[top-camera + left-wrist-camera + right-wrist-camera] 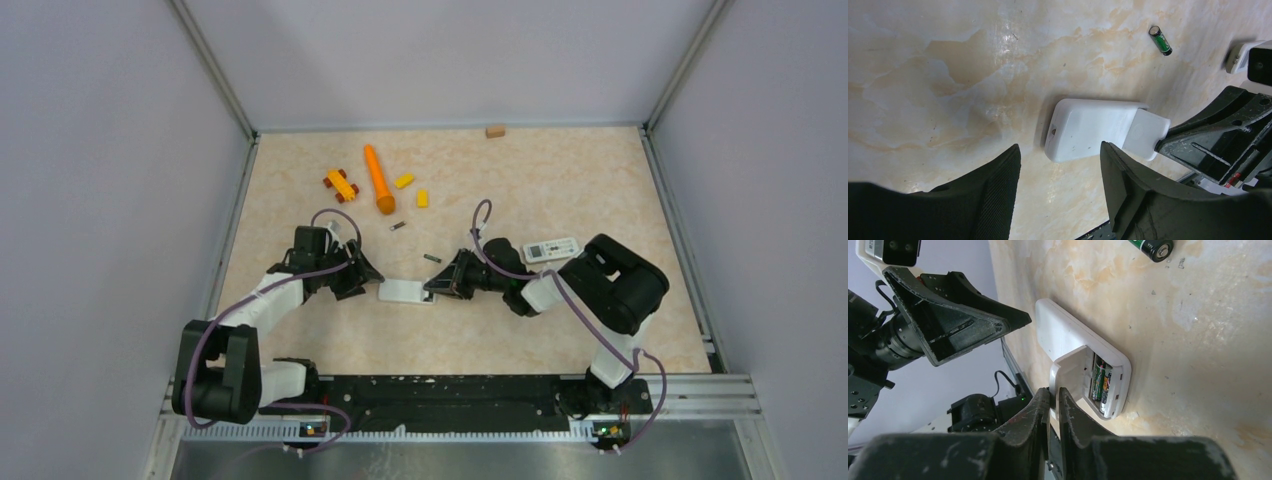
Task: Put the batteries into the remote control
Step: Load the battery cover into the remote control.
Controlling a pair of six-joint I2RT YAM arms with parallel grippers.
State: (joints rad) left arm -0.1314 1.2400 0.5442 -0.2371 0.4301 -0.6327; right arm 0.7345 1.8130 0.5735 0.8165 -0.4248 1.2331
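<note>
remote (405,291): mid-surface, toward near edge; cover (1068,372) part off; batteries (1100,382) inside
left gripper (1060,167): jaws wide, empty
right gripper (1054,400): jaws near-closed, against cover

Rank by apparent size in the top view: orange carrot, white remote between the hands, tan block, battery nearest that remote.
1. orange carrot and white remote: too alike to rank
2. tan block
3. battery: similar length, far thinner

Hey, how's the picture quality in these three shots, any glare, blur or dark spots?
Top view: even, soft light, faint shadows, loose batteries tiny. Left wrist view: a glare patch on the table, the white remote nearly washed out, left fingers dark. Right wrist view: tilted, right fingers dark and slightly soft, loaded batteries clear.
</note>
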